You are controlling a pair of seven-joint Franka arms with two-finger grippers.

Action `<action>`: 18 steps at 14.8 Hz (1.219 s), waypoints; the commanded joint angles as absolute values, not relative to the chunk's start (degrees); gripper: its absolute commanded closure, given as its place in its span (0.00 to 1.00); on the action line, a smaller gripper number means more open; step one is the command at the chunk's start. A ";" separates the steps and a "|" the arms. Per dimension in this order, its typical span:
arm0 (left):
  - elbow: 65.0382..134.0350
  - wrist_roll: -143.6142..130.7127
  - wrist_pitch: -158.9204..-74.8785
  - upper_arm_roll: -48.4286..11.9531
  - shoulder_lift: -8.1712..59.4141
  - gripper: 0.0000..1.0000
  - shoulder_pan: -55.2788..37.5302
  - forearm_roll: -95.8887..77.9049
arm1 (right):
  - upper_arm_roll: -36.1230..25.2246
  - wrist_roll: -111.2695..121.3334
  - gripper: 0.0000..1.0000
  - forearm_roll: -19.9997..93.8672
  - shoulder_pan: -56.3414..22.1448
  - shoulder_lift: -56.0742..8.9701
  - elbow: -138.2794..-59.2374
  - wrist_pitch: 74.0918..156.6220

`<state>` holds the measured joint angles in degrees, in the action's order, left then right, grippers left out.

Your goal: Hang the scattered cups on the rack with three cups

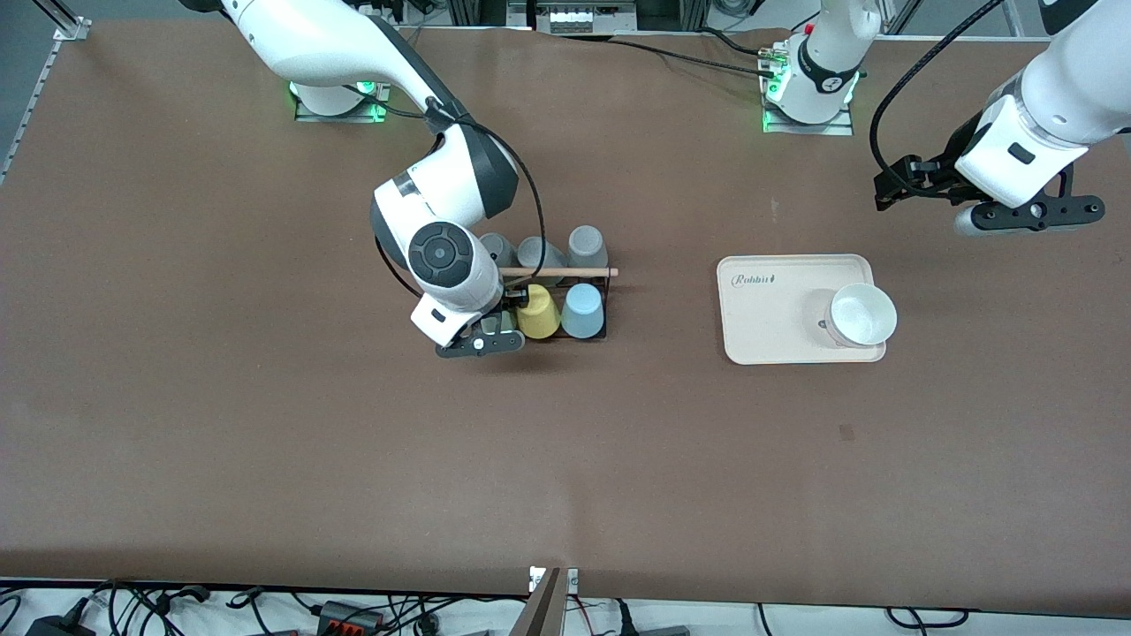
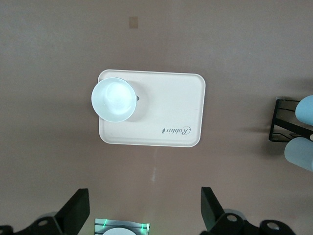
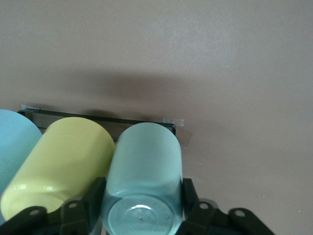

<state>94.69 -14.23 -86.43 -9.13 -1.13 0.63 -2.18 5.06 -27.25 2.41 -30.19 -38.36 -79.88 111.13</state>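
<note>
Mint-green cup [image 3: 144, 171]: I see it clamped by the right pincer [image 3: 142, 208], on the rack [image 1: 565, 296] beside the yellow cup [image 3: 63, 161]. Left pincer [image 2: 144, 215]: released, waiting above the table [image 1: 265, 442] near the tray [image 1: 769, 327].

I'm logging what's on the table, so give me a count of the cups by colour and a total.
Grey cups: 3
Yellow cup: 1
Blue cup: 1
Mint cup: 1, held by the right end effector at the rack
White cup: 1, on the tray
Total: 7

Right gripper [image 1: 484, 340] at rack [image 1: 565, 305], yellow cup [image 1: 537, 312] beside light blue cup [image 1: 583, 311]
</note>
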 commanded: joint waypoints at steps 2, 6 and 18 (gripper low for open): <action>94.04 -12.83 -85.43 -9.32 -1.58 0.00 1.32 -3.25 | 4.75 -30.05 0.00 4.31 -30.06 -38.67 -76.91 109.87; 94.04 -12.83 -85.43 -9.32 -1.58 0.00 1.32 -3.25 | 3.61 -30.15 0.00 3.96 -29.62 -38.58 -71.21 105.66; 94.04 -12.75 -85.43 -9.32 -1.58 0.00 1.32 -3.25 | 3.34 -16.44 0.00 1.42 -6.51 -28.67 -64.69 92.03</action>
<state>94.65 -14.19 -86.42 -9.14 -1.13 0.69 -2.21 2.83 -17.30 2.99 -7.55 -31.49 -64.48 94.18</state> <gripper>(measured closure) 0.000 0.000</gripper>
